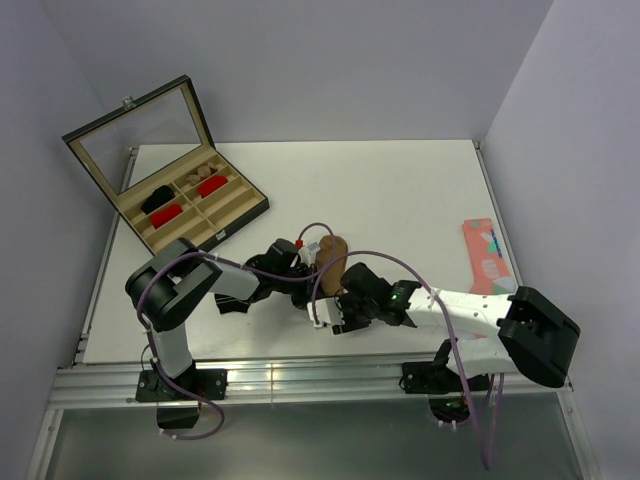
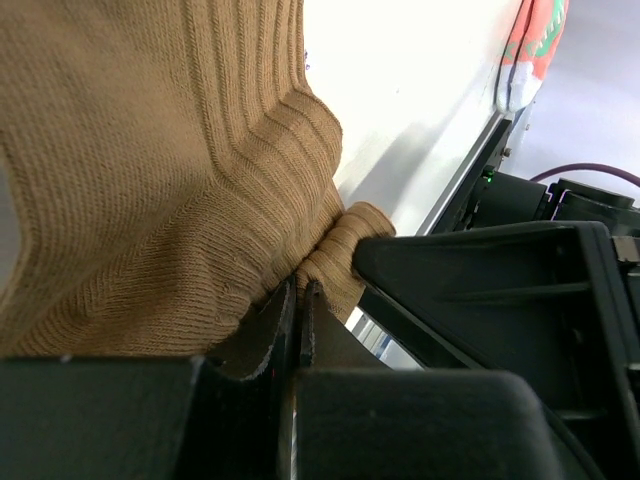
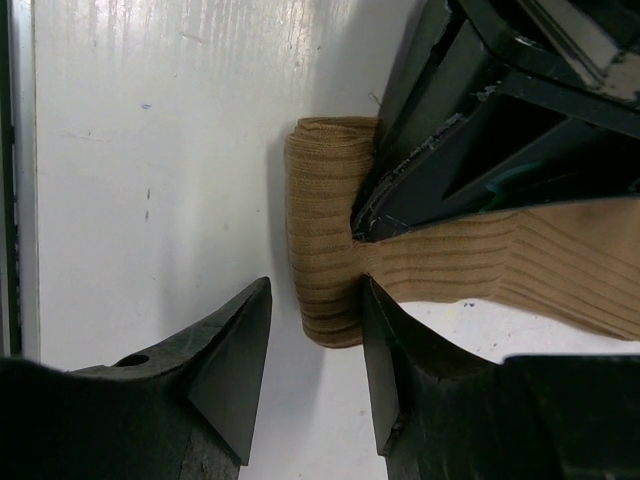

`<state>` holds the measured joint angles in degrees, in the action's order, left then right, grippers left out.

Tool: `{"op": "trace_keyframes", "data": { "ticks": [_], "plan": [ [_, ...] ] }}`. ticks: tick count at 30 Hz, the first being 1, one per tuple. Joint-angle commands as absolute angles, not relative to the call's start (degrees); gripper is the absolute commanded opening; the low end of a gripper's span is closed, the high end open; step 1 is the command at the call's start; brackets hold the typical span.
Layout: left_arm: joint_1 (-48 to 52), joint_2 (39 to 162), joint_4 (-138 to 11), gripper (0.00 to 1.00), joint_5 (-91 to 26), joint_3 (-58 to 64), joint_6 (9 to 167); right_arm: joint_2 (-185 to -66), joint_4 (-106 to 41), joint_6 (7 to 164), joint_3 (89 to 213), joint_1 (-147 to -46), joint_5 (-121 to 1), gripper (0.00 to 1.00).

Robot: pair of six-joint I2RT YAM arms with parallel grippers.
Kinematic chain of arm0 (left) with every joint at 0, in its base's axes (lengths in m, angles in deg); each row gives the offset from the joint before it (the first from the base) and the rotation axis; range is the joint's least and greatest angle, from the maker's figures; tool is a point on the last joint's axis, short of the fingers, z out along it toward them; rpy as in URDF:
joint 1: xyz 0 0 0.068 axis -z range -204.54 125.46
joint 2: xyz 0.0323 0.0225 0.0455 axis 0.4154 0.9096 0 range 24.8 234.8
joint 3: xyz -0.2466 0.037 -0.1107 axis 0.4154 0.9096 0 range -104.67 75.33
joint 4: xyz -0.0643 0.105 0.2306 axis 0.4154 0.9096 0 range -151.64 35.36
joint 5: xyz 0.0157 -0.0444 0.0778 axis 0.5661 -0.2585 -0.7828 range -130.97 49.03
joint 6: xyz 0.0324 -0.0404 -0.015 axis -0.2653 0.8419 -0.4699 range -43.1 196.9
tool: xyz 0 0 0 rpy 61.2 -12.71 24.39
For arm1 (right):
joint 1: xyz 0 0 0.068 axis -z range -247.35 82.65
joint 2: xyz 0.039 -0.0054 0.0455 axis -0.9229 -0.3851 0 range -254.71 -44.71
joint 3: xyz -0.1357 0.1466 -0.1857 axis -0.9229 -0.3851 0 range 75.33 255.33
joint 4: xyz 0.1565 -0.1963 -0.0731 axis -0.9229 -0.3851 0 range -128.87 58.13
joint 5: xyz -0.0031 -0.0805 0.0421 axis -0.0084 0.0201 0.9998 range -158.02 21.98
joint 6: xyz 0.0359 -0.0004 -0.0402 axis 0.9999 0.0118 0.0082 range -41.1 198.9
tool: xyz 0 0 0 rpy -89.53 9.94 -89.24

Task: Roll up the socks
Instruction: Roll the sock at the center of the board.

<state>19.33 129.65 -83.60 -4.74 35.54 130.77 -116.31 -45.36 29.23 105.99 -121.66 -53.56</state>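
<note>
Tan-brown sock (image 1: 333,248) lay near the middle of the white table (image 1: 400,190) in the top view. Both arms bent inward over it, the left gripper (image 1: 300,272) from the left and the right gripper (image 1: 338,312) from the right. An open compartment box (image 1: 165,195) sat at upper left, a coral-pink sock (image 1: 483,255) at right. The left wrist view showed the left jaws pinched tight on ribbed sock fabric. The right wrist view showed the sock's rolled end, lying between the right gripper's spread fingers (image 3: 240,350).
</note>
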Motion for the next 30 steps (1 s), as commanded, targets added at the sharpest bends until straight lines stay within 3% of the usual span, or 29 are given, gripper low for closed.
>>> {"op": "trace_keyframes", "data": {
  "ticks": [1, 7, 14, 30],
  "plan": [
    [18.87, 132.99, -74.74, 0.00, -10.03, 37.72, 126.91, -118.36, -44.35, 28.45, 106.44, -122.37, -54.05, 0.48],
    [17.99, 132.99, -76.14, 0.00, -8.89, 38.24, 127.17, -120.38, -44.26, 29.50, 107.24, -122.55, -54.48, 0.45],
    [17.91, 132.03, -82.20, 0.01, -8.10, 40.44, 131.99, -124.78, -49.70, 33.28, 112.77, -121.58, -52.03, 0.18],
    [20.19, 118.15, -95.83, 0.11, -21.35, 49.93, 140.09, -133.56, -70.26, 29.69, 124.45, -109.81, -33.66, 0.15]
  ]
}}
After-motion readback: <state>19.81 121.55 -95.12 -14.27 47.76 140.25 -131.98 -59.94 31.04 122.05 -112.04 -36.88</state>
